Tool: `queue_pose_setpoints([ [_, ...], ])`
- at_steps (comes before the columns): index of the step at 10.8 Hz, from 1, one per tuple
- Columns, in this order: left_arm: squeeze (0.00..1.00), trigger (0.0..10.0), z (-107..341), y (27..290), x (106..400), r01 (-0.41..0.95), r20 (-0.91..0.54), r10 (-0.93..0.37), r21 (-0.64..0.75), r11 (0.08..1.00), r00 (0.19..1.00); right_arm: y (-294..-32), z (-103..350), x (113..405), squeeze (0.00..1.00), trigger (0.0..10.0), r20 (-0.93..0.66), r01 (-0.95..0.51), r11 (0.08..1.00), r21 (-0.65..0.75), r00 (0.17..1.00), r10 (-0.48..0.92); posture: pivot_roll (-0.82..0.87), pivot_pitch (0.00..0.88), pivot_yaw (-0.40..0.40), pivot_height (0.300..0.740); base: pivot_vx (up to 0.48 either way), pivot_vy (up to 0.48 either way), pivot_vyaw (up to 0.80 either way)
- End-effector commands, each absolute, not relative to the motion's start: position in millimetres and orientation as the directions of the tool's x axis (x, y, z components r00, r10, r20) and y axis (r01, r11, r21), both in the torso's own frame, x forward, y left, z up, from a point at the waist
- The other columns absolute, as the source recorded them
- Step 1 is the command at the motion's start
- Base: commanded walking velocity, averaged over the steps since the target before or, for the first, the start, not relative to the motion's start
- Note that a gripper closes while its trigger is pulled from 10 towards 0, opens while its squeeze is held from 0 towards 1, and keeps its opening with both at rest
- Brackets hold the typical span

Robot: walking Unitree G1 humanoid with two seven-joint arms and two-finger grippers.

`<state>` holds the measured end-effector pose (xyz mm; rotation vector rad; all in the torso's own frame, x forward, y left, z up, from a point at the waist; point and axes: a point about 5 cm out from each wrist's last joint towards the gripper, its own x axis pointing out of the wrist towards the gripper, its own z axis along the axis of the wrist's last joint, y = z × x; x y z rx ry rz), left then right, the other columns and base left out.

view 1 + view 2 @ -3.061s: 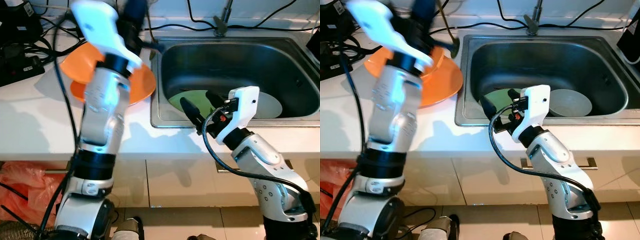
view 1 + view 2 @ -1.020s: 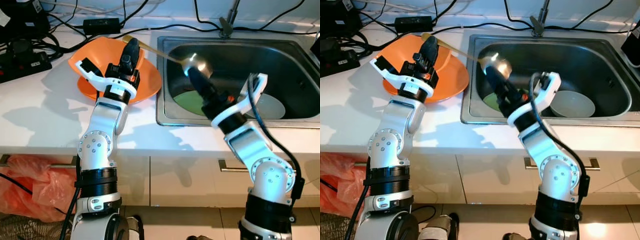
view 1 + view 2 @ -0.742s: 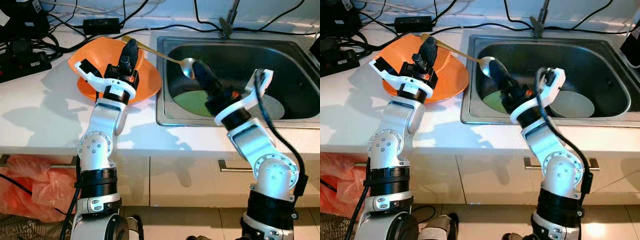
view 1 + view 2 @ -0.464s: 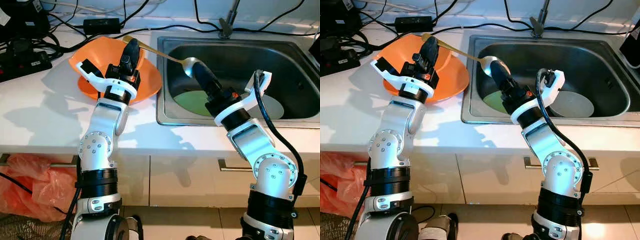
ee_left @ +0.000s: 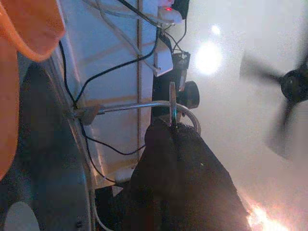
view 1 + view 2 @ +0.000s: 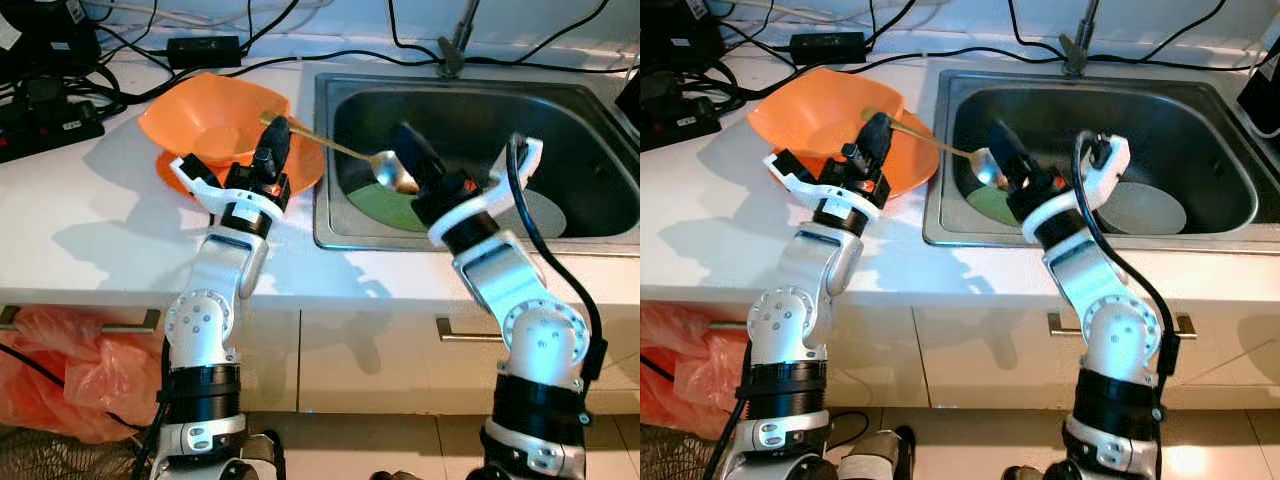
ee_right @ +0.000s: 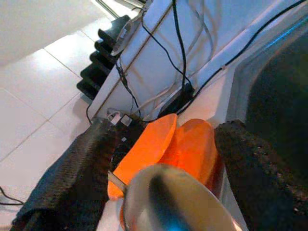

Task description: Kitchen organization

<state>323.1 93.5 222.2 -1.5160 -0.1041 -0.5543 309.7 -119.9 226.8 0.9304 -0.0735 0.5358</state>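
Observation:
A gold spoon slants from the counter out over the sink. My left gripper is shut on its handle, just in front of the orange bowls. The spoon's round bowl lies between the two spread fingers of my right gripper, which is open above the sink's left side. In the left wrist view the handle's thin edge sticks out past the closed fingers. A green plate and a pale grey bowl lie on the sink floor.
The orange bowls sit stacked on the white counter left of the sink. Black power strips and cables crowd the back left. A faucet stands behind the sink. A red bag lies on the floor below.
My left gripper has come down and toward the counter's front with the spoon. The spoon's bowl sits lower, and my right gripper's fingers now stand spread around it.

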Motion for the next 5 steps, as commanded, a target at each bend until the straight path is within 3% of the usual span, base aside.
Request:
queue_pose_setpoints([
  [1, 0.00, 0.0, 234.9, 60.4, 315.3, 0.409, 0.450, -0.296, -0.892, -0.193, 0.842, -120.6, 227.4, 311.4, 0.00, 0.0, 0.294, -0.469, 0.467, 0.750, 0.868, 0.399, 0.12, 0.135, -0.023, 0.740, 0.000, 0.000, 0.00],
  [5, 0.00, 0.0, 235.2, 60.3, 317.2, 0.406, 0.445, -0.281, -0.894, -0.189, 0.850, -113.1, 223.8, 309.8, 0.00, 0.0, 0.285, -0.465, 0.440, 0.768, 0.864, 0.415, 0.12, 0.136, -0.024, 0.740, 0.000, 0.000, 0.00],
])
